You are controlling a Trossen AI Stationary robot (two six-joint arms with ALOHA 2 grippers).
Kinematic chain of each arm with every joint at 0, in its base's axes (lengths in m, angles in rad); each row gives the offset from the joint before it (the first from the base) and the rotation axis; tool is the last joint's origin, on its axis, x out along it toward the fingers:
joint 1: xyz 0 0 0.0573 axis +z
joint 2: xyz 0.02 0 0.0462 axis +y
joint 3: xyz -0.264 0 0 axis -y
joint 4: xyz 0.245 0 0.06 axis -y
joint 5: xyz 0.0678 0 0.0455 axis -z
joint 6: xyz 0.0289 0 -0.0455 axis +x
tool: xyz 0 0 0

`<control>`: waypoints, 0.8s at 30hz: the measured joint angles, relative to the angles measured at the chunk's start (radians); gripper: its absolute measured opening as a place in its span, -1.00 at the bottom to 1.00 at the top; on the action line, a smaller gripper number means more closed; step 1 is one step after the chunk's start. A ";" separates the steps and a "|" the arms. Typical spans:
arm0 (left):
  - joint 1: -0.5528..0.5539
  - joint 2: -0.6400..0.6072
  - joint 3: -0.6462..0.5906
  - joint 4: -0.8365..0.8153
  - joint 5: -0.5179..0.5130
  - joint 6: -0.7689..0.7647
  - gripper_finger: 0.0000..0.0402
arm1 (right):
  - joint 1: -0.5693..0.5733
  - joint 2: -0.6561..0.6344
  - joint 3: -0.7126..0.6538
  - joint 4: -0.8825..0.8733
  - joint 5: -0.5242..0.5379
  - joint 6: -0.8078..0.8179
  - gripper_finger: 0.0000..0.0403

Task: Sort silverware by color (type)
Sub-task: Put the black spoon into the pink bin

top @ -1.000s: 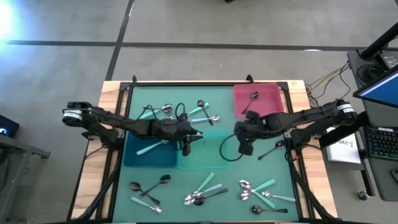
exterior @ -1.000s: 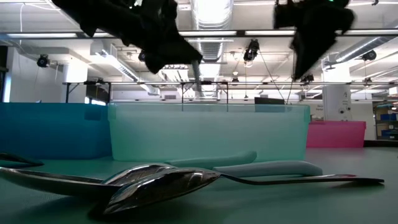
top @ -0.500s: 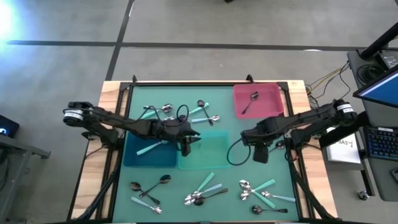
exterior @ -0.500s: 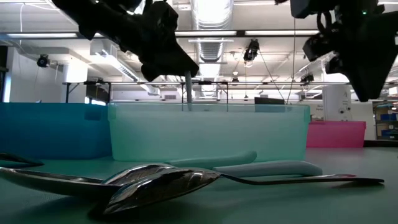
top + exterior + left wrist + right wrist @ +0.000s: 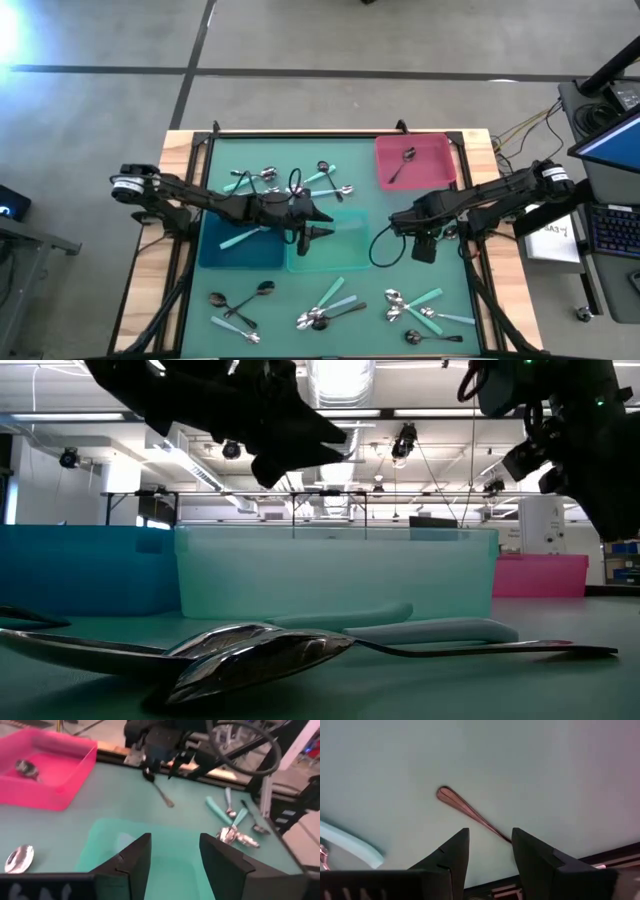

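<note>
The counter point(image 5: 440, 300) carries three bins in a loose row: a blue bin point(image 5: 240, 245), a teal bin point(image 5: 345, 240) beside it, and a pink bin point(image 5: 420, 160) farther back with one spoon in it. Spoons lie scattered around them, a cluster behind the blue bin and more along the front edge.

The left hand point(image 5: 322, 234) hangs over the teal bin with its fingers apart and nothing between them. The right hand point(image 5: 424, 252) hovers low over the mat, just right of the teal bin, fingers also apart and empty.

The step in hand looks like the right arm's pick of the dark spoon point(image 5: 470, 811). That spoon lies flat on the mat directly ahead of the right hand's fingers — its slim handle runs toward the gap between them, the bowl hidden by the right finger. To do it well, the hand should drop straight down, straddle the handle across its narrow width, and press near the mat before closing, since a flat thin handle slips easily.
</note>
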 joint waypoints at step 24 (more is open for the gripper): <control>0.000 0.002 0.000 -0.025 0.002 0.000 -0.23 | 0.000 0.000 -0.179 0.157 -0.077 -0.003 -0.39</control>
